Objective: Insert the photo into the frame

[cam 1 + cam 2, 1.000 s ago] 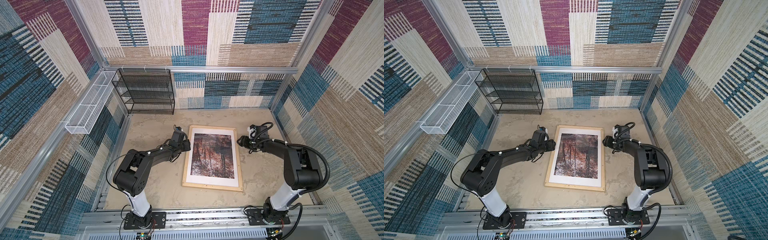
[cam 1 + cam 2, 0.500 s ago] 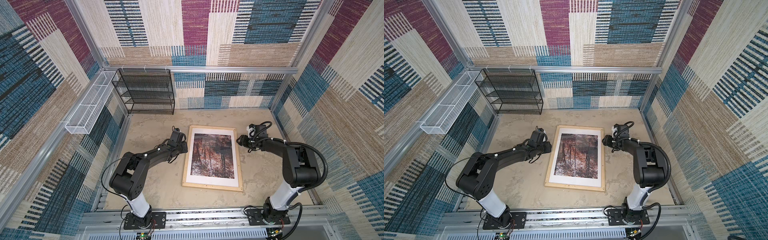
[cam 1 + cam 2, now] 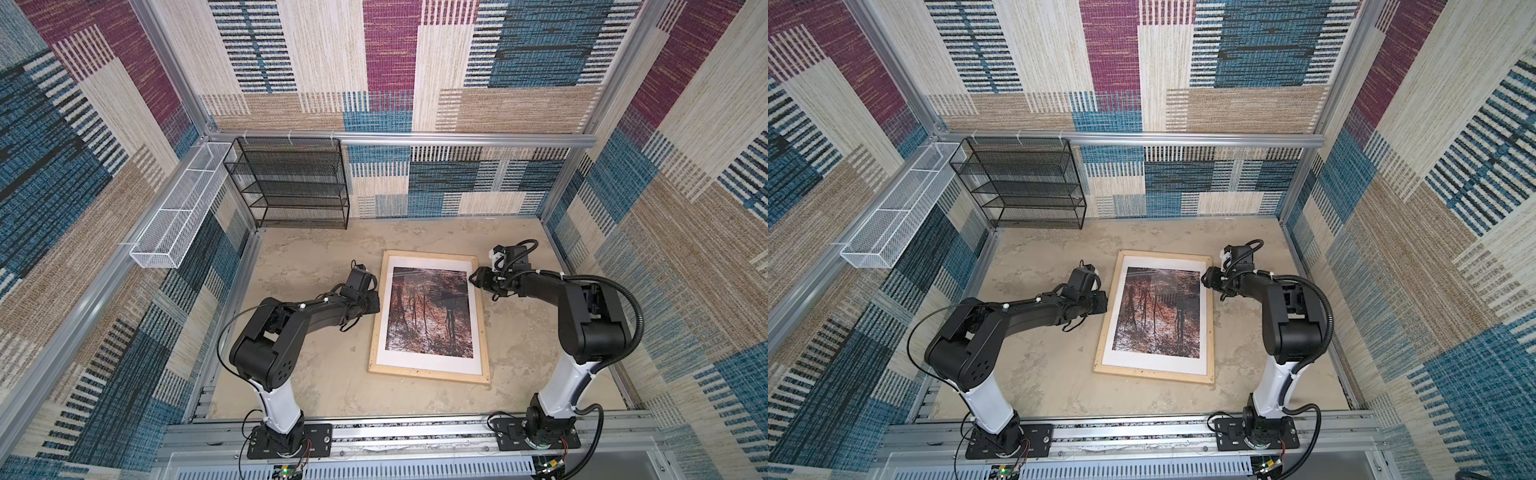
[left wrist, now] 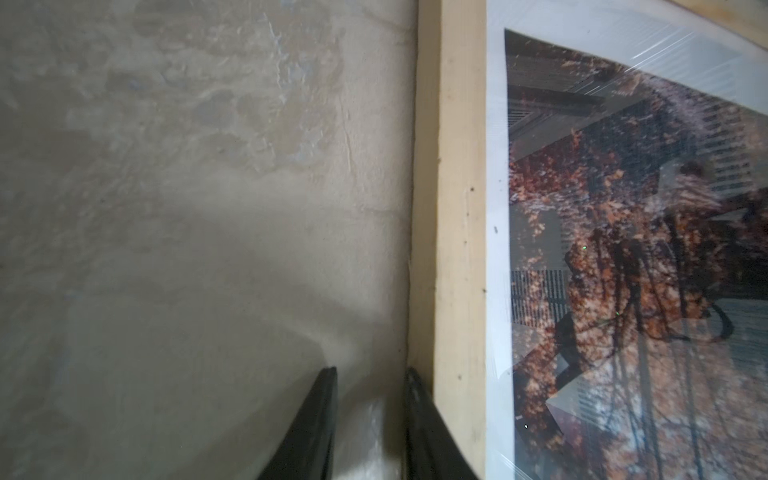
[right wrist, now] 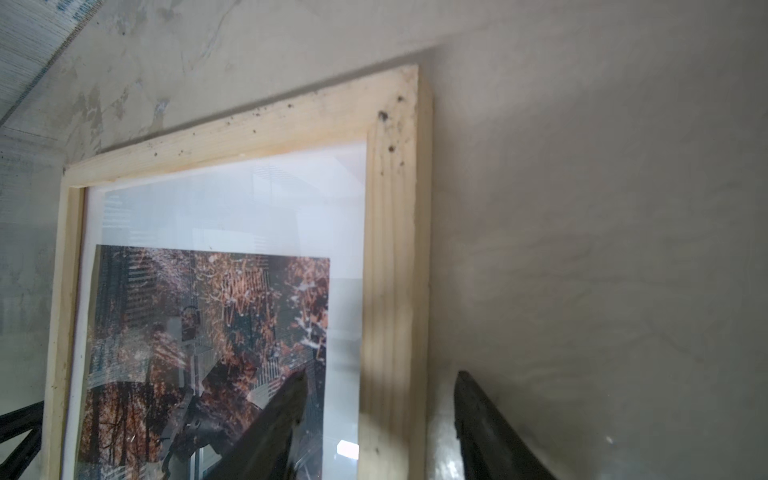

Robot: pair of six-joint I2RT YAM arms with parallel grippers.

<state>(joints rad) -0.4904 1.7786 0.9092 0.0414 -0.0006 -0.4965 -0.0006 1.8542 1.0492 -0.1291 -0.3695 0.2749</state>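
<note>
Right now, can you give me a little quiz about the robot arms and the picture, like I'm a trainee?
1. True or false: the photo lies inside the frame.
2. The fingers of the right gripper are: A) squeezed shut in the air, B) one on each side of the frame's edge strip, C) pinching the photo.
3. What is the left gripper holding?

Key:
1. True.
2. B.
3. Nothing. Only bare table shows between its fingers, beside the frame.
</note>
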